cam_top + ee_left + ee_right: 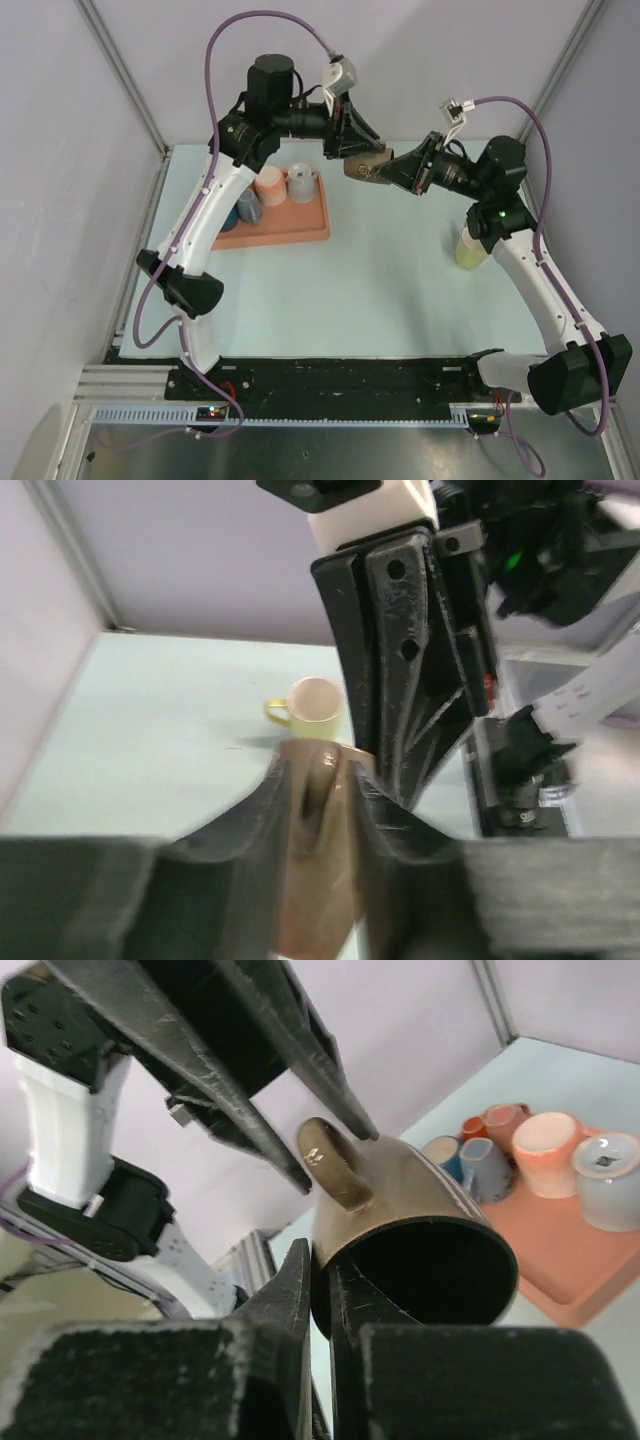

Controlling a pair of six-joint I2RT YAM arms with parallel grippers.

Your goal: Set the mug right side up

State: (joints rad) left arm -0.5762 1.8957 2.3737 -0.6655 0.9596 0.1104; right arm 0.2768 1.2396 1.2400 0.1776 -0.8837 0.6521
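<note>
Lighting: bright, even, diffuse from overhead; table (pixel 400 290) pale, with only faint soft shadows under the arms.
Glare: one small glint on the handle of the mug (pixel 410 1200), right wrist view.
Focus: top view sharp throughout. Left wrist view soft, left fingers (pixel 230 860) smeared against the lens (arm behind also blurred). Right wrist view: right fingers (pixel 290 1290) slightly soft, tray (pixel 560 1280) crisper.
</note>
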